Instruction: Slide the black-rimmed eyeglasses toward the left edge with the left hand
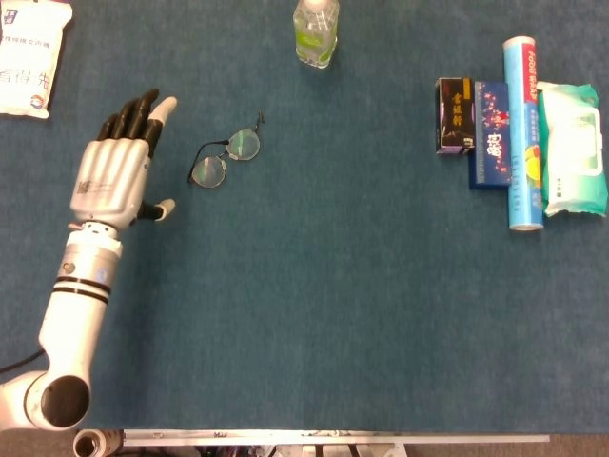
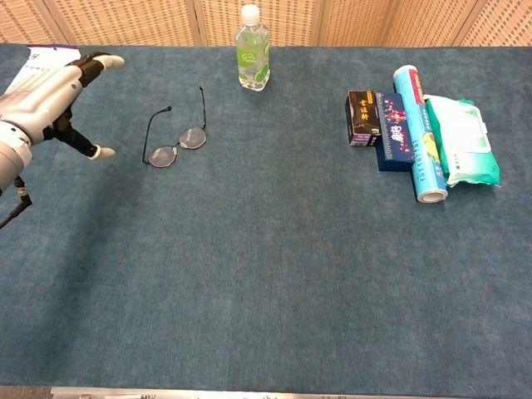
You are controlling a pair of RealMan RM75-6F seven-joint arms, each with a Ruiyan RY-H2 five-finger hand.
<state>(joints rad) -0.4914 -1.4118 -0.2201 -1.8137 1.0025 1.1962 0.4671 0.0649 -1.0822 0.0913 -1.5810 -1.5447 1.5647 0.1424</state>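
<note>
The black-rimmed eyeglasses (image 1: 225, 158) lie temples unfolded on the blue-carpeted bench (image 1: 314, 314), just to the right of the left hand (image 1: 119, 167), apart from it. They look light, thin-wired and easily bent, so nudging the frame front near the bridge seems safest. The hand is spread flat, holding nothing.

Blue-carpeted table (image 2: 274, 291) before a woven, wood-framed wall (image 2: 150, 21).
</note>
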